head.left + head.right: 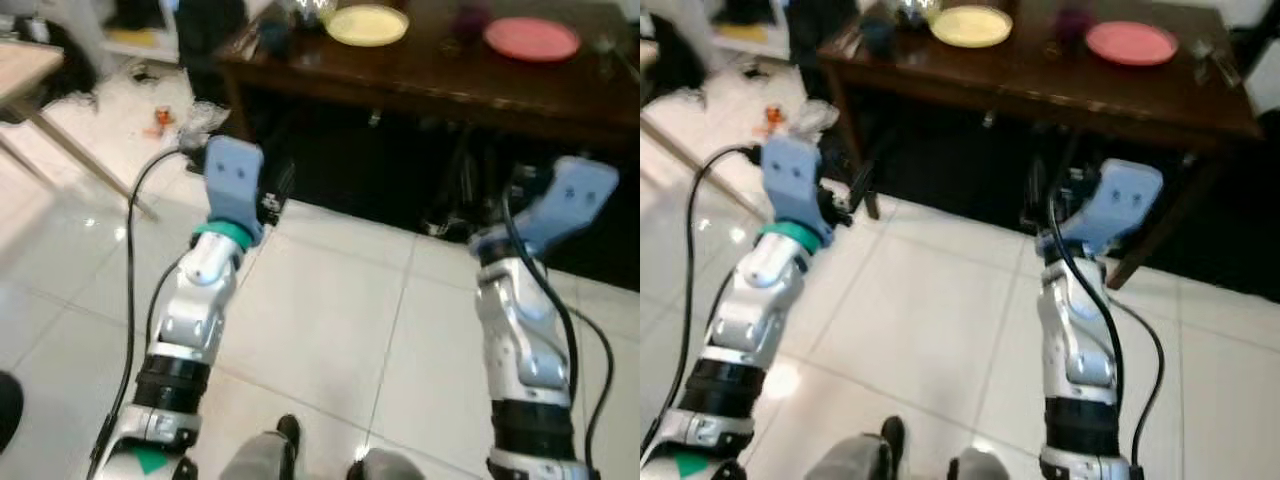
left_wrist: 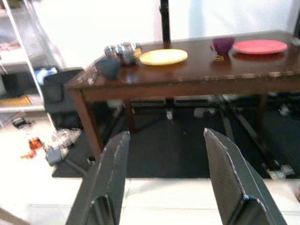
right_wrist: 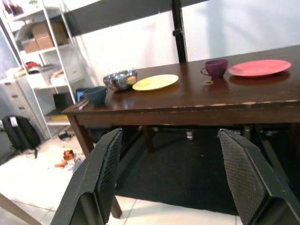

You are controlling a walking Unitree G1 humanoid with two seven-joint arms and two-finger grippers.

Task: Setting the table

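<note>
A dark wooden table (image 3: 187,101) stands ahead of me. On it are a yellow plate (image 3: 155,82), a pink plate (image 3: 259,67), a purple cup (image 3: 215,68), a silver bowl (image 3: 120,80) and a dark blue bowl (image 3: 95,95). My left gripper (image 2: 166,136) is open and holds nothing; it points at the table's front from a short way off. My right gripper (image 3: 171,133) is likewise open and empty, level with the table's edge. Both arms are raised over the white tiled floor, their blue wrist mounts (image 1: 233,185) (image 1: 565,205) beside the black fingers in the eye views.
A dark rug (image 3: 187,183) lies under the table. White shelving (image 3: 42,70) and a black backpack (image 3: 21,133) stand to the left. Small clutter (image 1: 160,120) litters the floor by a light wooden table leg (image 1: 60,140). A black pole (image 3: 178,28) rises behind the table.
</note>
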